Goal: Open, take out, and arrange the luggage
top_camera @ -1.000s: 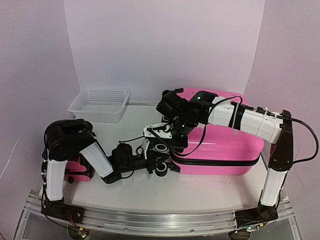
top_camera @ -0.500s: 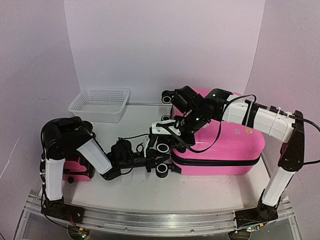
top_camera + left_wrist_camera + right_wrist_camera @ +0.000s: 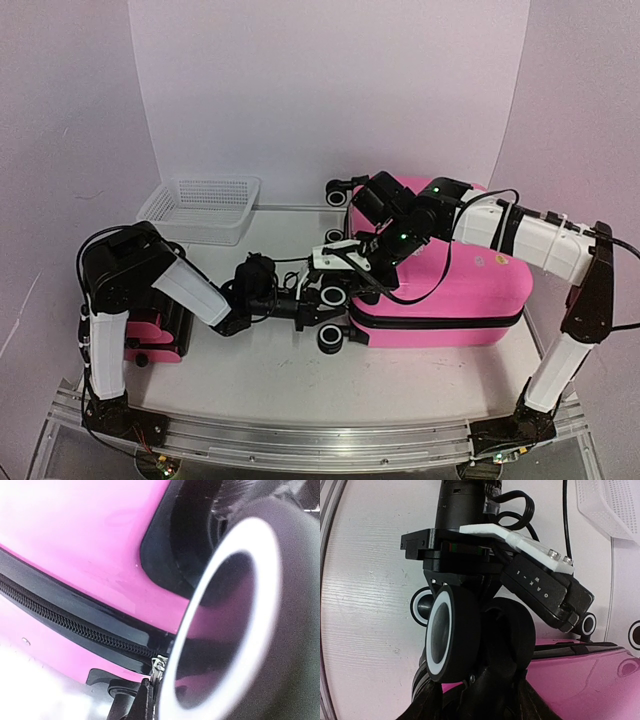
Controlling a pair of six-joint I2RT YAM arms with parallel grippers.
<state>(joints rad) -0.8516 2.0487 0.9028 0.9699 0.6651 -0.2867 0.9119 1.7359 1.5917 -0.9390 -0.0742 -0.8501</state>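
left claw: pressed together at zipper pull | right claw: pinching a suitcase wheel | suitcase: closed, on worktop

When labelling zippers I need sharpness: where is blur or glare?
Left wrist: black zipper sharp, white-rimmed black wheel at the lens blurred, lower left washed out. Right wrist: sharp, white table lines bowed. Top external: even light, glossy pink hard-shell suitcase clear.
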